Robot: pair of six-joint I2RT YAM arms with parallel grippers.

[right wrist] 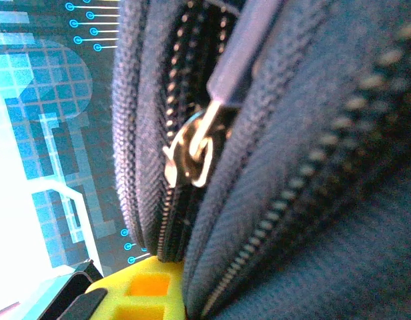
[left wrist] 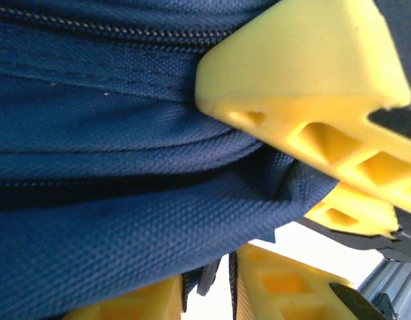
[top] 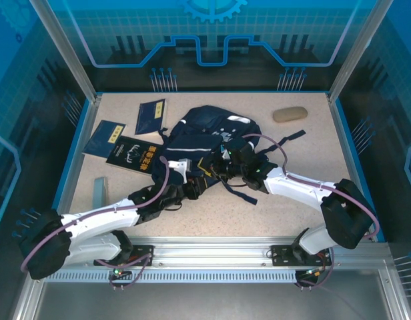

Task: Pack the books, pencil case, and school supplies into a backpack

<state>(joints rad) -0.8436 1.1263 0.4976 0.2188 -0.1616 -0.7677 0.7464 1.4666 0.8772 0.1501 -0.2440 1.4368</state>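
The crumpled navy backpack (top: 212,130), with a thin white stripe and dark straps, lies against both sets of jaws. Both arms reach low and inward to its near edge. The left gripper (left wrist: 225,193) stands a little open below a fold of its woven fabric. Whether the right gripper (top: 227,165) grips cannot be told. Three books (top: 134,155) lie left of the left jaws, and the tan pencil case (top: 289,114) lies well beyond the right ones. A metal zip pull (right wrist: 192,150) sits above the right finger (right wrist: 145,293).

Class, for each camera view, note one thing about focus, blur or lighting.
Top external: evenly lit and sharp, navy-blue fabric backpack clear. Left wrist: weave crisp, yellow plastic end effector finger soft-edged. Right wrist: silver metal zip slider blurred with glare, bright backdrop at left washed out.
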